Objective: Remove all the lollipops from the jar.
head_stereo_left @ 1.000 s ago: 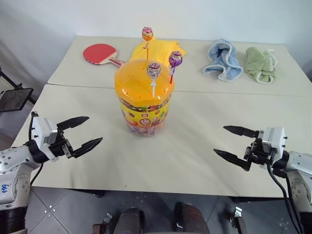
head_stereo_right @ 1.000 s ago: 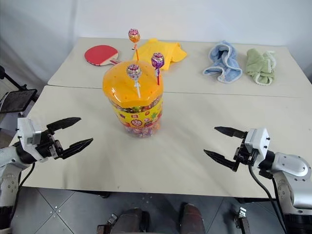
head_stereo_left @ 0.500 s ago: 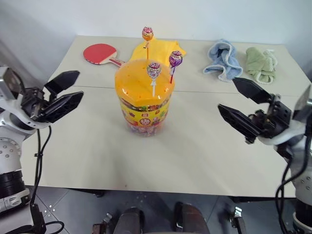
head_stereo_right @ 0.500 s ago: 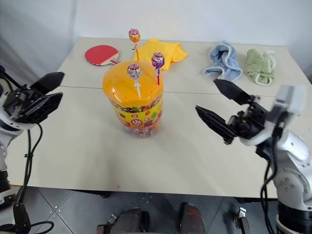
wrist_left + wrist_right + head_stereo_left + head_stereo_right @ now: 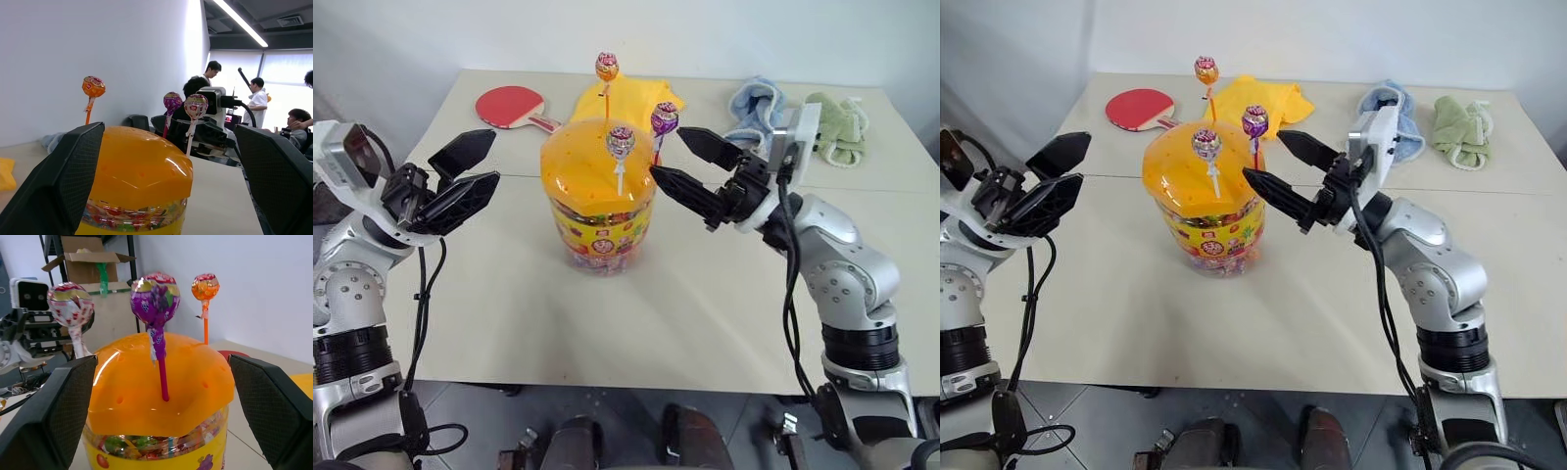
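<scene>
The jar (image 5: pixel 599 211), a clear tub with a domed orange lid (image 5: pixel 592 168) and a yellow label, stands mid-table. Three lollipops stick up from the lid: an orange-pink one (image 5: pixel 607 67) at the back, a purple one (image 5: pixel 665 118) on the right and a silvery one (image 5: pixel 621 141) with a white stick in front. My right gripper (image 5: pixel 668 154) hangs open just right of the purple lollipop (image 5: pixel 155 293), its fingers either side of the stick's line and not touching it. To the left of the jar my left gripper (image 5: pixel 490 160) is open and holds nothing.
Behind the jar lie a red paddle (image 5: pixel 514 105) and a yellow cloth (image 5: pixel 631 96). A blue towel (image 5: pixel 754 103) and a green towel (image 5: pixel 837 122) lie at the back right. Several people (image 5: pixel 257 100) are in the room's background in the left wrist view.
Both arms have risen from near the table's front edge. The right gripper swept left up to the purple lollipop; the left one rose beside the jar. Both stayed open.
</scene>
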You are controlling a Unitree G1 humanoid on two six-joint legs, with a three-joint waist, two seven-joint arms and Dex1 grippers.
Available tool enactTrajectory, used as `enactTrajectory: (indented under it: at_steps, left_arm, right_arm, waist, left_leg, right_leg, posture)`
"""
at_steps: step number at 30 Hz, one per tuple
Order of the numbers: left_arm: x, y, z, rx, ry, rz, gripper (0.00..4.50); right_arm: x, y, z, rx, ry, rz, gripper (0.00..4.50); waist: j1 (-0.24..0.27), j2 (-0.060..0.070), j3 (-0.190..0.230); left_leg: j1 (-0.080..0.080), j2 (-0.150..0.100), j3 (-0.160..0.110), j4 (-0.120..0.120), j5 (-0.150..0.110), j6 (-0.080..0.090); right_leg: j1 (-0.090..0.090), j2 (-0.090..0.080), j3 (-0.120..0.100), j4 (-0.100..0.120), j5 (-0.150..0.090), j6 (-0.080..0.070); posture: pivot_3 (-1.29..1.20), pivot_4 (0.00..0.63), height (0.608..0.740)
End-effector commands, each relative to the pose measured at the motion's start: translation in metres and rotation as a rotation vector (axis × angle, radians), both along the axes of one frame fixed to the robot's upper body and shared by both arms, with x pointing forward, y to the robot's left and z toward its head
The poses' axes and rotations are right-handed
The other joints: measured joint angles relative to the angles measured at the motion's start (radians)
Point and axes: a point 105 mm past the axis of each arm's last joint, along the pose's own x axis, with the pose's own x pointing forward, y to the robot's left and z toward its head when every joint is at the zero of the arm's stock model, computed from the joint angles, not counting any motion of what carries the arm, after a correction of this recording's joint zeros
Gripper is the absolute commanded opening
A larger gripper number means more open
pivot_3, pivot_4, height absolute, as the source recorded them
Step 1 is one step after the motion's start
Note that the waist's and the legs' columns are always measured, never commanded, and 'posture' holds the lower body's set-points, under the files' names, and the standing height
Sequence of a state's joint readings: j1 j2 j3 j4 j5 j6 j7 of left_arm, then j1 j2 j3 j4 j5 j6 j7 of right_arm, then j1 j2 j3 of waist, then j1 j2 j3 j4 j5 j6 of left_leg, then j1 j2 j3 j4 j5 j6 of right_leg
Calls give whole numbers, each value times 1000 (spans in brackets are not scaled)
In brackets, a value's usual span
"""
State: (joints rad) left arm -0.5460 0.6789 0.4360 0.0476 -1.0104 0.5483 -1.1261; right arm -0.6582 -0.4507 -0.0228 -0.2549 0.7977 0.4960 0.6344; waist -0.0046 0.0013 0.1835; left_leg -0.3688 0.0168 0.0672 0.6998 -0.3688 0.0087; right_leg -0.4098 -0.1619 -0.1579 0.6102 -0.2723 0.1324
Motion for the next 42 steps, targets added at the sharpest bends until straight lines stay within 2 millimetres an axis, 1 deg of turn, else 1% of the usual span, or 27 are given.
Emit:
enactTrajectory:
  at_steps: [1,9,12,14,17,18,19,21,22,23,24,25,26,27,28,29,30,32,34,35,36,37,40,42]
  left_arm:
    - [-9,-1,11,2,-63,1,4500]
    - [-12,0,9,5,-58,10,4500]
    - [-13,0,9,3,-61,11,4500]
    - [-14,-1,8,1,-57,0,4500]
    - [-17,-1,11,-21,-86,-7,4500]
    - [-18,-3,10,-16,-75,-26,4500]
    - [-19,-4,9,-12,-64,-42,4500]
    - [-21,-6,7,0,-58,-58,4500]
    - [-22,-6,7,6,-60,-60,4500]
    - [-26,-8,4,48,-56,-83,4500]
    - [-30,-10,1,79,-51,-101,4500]
    - [-32,-10,-1,99,-47,-113,4500]
    - [-36,-11,-8,171,-28,-129,4500]
    - [-43,-11,-18,258,-21,-150,4500]
    - [-47,-11,-28,335,1,-162,4500]
    - [-50,-10,-34,386,15,-175,4500]
    - [-52,-9,-39,423,13,-181,4500]
    - [-51,-9,-43,445,-1,-177,4500]
    - [-49,-9,-45,445,-16,-168,4500]
    - [-48,-10,-46,444,-22,-165,4500]
    - [-47,-12,-46,440,-24,-164,4500]
    - [-46,-13,-47,432,-30,-163,4500]
    - [-45,-15,-44,401,-37,-161,4500]
    - [-44,-16,-44,398,-42,-159,4500]
  right_arm:
    - [-5,4,11,16,-43,28,3822]
    - [-6,11,11,13,-50,64,1089]
    - [-3,10,13,22,-61,57,85]
    - [-2,7,16,37,-71,51,29]
    - [-3,-8,30,139,-110,52,29]
    - [0,-26,42,214,-124,18,29]
    - [1,-38,49,264,-132,-6,29]
    - [1,-54,56,301,-137,-30,29]
    - [0,-57,57,294,-134,-28,29]
    - [3,-82,58,274,-105,-95,29]
    - [4,-100,61,263,-86,-143,29]
    - [3,-112,62,257,-73,-174,29]
    - [6,-123,44,98,-20,-240,29]
    - [6,-132,14,-120,68,-296,29]
    - [3,-148,-20,-327,167,-353,29]
    - [-1,-162,-44,-462,252,-394,29]
    - [-7,-172,-62,-540,321,-407,29]
    - [-17,-192,-95,-642,435,-439,29]
    - [-28,-207,-125,-824,451,-449,29]
    - [-33,-210,-137,-897,451,-429,29]
    - [-36,-211,-146,-933,449,-412,29]
    - [-38,-213,-151,-933,462,-412,29]
    - [-37,-213,-157,-902,468,-414,29]
    - [-37,-214,-158,-884,476,-412,464]
  waist:
    - [0,0,0]
    - [-2,0,0]
    - [-3,0,0]
    - [-5,0,0]
    - [-6,0,0]
    - [-6,0,0]
    - [-4,0,0]
    - [-1,0,0]
    - [0,0,0]
    - [0,0,0]
    - [0,0,0]
    - [2,0,0]
    - [3,0,0]
    - [6,0,0]
    - [11,0,0]
    - [12,-1,0]
    - [12,-1,-1]
    - [11,-1,0]
    - [5,-1,0]
    - [4,-1,0]
    - [2,-1,0]
    - [1,-1,0]
    - [2,-1,0]
    - [4,-1,0]
  left_leg:
    - [0,0,0,0,0,0]
    - [0,0,0,0,0,0]
    - [0,0,0,0,0,0]
    - [0,0,0,0,0,0]
    - [0,0,0,0,0,0]
    - [0,0,0,0,0,0]
    - [0,0,0,0,0,0]
    - [0,0,0,0,0,0]
    - [0,0,0,0,0,0]
    - [0,0,0,0,0,0]
    - [0,0,-1,0,0,0]
    - [-1,0,0,0,0,0]
    - [-1,0,0,-1,0,0]
    - [-1,0,0,-1,0,0]
    - [-1,0,0,-2,0,1]
    - [-1,0,0,-4,-1,1]
    - [1,0,0,-6,-1,0]
    - [0,0,4,-5,-1,1]
    - [0,1,9,-2,-1,1]
    - [0,1,11,-1,0,2]
    - [1,1,12,-1,0,2]
    - [2,1,13,-1,1,2]
    - [5,1,16,-1,1,2]
    - [5,2,14,-1,0,2]
  right_leg:
    - [0,0,0,0,0,0]
    - [0,0,0,0,0,0]
    - [0,0,0,0,0,0]
    - [0,0,0,0,0,0]
    - [0,0,0,0,0,0]
    - [0,0,0,0,0,0]
    - [0,0,0,0,0,0]
    - [0,0,0,0,0,0]
    - [0,0,0,0,0,0]
    - [0,0,0,0,0,0]
    - [0,0,0,0,0,0]
    - [0,0,0,-1,0,0]
    - [0,0,0,-1,0,0]
    - [0,0,0,-1,0,0]
    - [0,0,0,-2,0,0]
    - [0,0,-1,-4,0,0]
    - [0,0,-1,-4,0,0]
    - [0,0,0,-7,0,0]
    - [0,0,1,-8,0,0]
    - [0,0,2,-8,0,0]
    - [0,-1,3,-8,0,0]
    - [1,-1,4,-8,0,0]
    - [0,-1,7,-7,0,0]
    - [0,-1,7,-6,0,0]
  posture:
    - [0,150,740]
    - [0,150,740]
    - [0,150,740]
    - [0,150,740]
    - [0,150,740]
    - [0,150,740]
    - [0,150,740]
    - [0,150,740]
    - [0,150,740]
    - [0,150,740]
    - [0,150,740]
    - [0,150,740]
    - [0,150,740]
    - [0,150,740]
    - [0,150,740]
    - [0,150,740]
    - [0,150,740]
    - [0,150,740]
    - [0,150,740]
    - [0,150,740]
    - [0,150,740]
    - [0,150,740]
    - [0,150,740]
    - [0,150,740]
